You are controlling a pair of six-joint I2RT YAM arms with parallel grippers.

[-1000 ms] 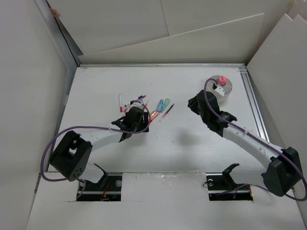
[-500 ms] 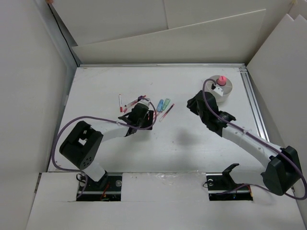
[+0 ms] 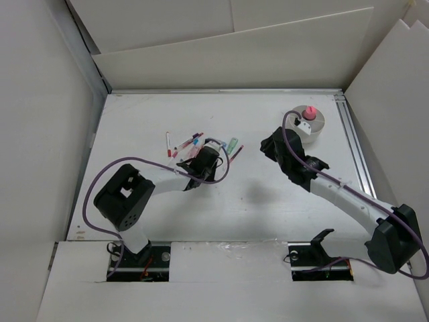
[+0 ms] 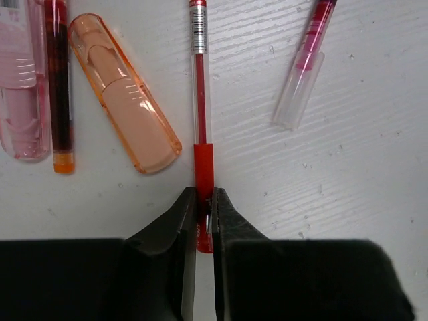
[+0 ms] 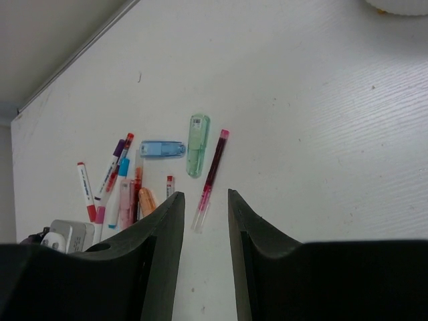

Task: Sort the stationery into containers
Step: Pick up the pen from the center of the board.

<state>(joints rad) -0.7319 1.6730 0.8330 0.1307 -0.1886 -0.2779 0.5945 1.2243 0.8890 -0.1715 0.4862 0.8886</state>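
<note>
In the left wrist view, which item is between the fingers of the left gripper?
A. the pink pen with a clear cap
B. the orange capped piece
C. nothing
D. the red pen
D: the left gripper pinches the red grip section of the red pen, and the orange capped piece lies free beside it.
</note>
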